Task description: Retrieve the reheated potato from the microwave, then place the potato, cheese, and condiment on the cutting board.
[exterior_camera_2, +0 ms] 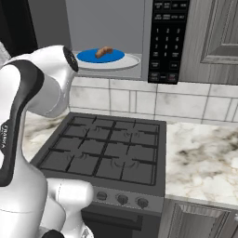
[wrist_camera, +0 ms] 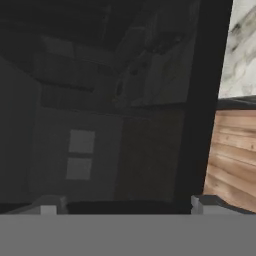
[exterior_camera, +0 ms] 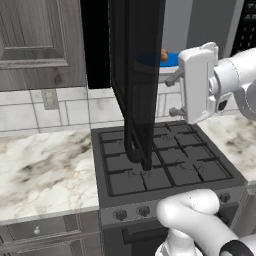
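Gripper (exterior_camera: 173, 95) open beside the microwave's (exterior_camera_2: 168, 39) swung-out door (exterior_camera: 137, 80).

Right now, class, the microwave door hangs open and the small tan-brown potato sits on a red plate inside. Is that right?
Not quite: the round plate under the small tan-brown potato is blue, not red, as the right base view shows. The black microwave's dark glass door does hang open.

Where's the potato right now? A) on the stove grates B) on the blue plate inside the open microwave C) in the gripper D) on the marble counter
B: the potato lies on the blue plate inside the microwave, whose door is swung open.
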Controlling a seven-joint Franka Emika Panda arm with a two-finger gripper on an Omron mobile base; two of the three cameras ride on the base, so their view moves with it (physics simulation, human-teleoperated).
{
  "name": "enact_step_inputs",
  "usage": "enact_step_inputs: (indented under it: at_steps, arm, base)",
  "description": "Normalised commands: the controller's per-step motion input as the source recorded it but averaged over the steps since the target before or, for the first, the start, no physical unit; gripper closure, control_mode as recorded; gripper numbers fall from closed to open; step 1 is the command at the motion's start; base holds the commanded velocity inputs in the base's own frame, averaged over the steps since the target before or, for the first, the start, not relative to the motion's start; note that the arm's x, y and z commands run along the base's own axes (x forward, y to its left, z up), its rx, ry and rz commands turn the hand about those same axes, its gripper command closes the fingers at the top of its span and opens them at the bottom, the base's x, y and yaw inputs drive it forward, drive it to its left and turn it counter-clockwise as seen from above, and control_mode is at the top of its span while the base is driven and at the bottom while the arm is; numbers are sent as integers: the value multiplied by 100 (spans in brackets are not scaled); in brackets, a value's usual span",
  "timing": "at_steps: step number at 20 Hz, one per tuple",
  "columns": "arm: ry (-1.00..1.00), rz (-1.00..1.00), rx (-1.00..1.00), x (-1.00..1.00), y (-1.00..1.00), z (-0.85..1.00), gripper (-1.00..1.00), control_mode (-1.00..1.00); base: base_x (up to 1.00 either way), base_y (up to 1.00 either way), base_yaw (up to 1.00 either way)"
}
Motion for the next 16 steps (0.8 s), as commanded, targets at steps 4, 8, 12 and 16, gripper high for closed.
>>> enact_step_inputs:
  at_steps: [4,8,12,16]
  arm:
    - [-4,-10,-19,26,-48,13,-100,-100]
    - [-15,-16,-29,32,-39,4,-100,-100]
    - [-32,-14,-36,32,-33,0,-100,-100]
    - [-36,-13,-37,32,-31,0,-100,-100]
  base:
    - [0,0,0]
    - [0,0,0]
    - [0,0,0]
    - [0,0,0]
